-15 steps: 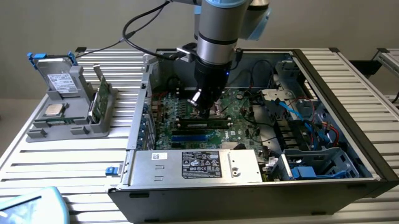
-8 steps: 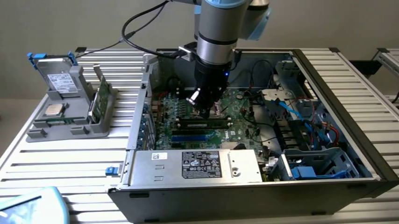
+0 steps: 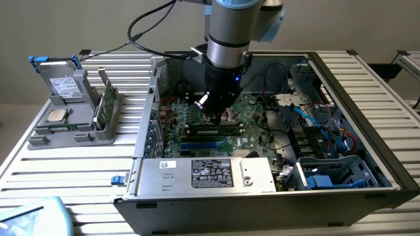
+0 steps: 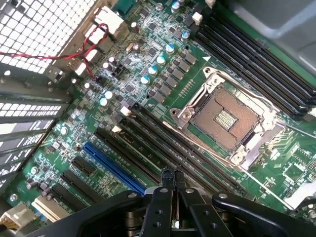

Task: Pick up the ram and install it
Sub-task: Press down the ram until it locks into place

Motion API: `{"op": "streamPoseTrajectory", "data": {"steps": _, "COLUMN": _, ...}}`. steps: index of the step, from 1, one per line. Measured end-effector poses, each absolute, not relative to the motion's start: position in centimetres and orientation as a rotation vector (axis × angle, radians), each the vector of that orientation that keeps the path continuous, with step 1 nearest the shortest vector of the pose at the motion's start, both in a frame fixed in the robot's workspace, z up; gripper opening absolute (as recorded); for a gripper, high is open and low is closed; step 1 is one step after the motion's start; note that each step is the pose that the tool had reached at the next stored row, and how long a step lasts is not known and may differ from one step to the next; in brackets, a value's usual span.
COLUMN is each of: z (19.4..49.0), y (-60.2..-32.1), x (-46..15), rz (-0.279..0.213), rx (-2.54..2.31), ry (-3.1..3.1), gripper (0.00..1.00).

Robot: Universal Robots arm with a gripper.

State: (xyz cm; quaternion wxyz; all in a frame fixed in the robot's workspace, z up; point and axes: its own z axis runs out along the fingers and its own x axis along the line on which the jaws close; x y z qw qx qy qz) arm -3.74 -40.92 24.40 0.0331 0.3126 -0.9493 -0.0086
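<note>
Well off to the exterior view's left of the pincer (image 3: 215, 117), a holder (image 3: 72, 132) carries an upright green board (image 3: 105, 105). The pincer is closed on nothing, tips together. The ram (image 3: 213, 131) lies directly beneath it in a slot, its long axis across the exterior view. The step appears to be seating, which calls for straight downward pressure.

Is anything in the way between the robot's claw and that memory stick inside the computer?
Nothing visible. The shut gripper sits just above the ram, which lies along a slot on the motherboard, with no cable between them.
</note>
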Motion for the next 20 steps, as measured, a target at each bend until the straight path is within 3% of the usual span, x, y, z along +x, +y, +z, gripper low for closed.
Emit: {"op": "streamPoseTrajectory", "data": {"steps": 20, "z": 24.40, "y": -41.24, "x": -3.74, "rz": -0.027, "rx": 0.715, "ry": -3.009, "gripper": 0.11}}
